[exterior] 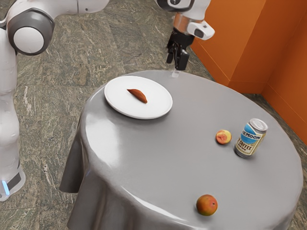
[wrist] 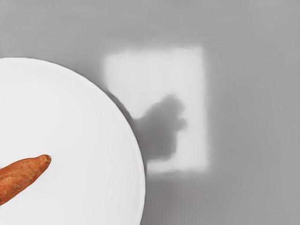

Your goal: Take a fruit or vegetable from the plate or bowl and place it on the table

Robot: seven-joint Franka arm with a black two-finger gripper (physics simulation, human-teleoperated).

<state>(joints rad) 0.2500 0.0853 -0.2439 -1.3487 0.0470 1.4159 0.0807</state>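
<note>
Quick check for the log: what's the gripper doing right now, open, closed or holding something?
Gripper: open, fingers apart, holding nothing.

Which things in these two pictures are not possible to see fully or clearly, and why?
- Sweet potato and plate: partly cut off by the wrist view's edges.
- Gripper, exterior view: too small and dark to tell open from shut.
- Can, exterior view: smallest print too small; far side turned away.
- Robot arm: cut off by the exterior view's upper edge.
</note>
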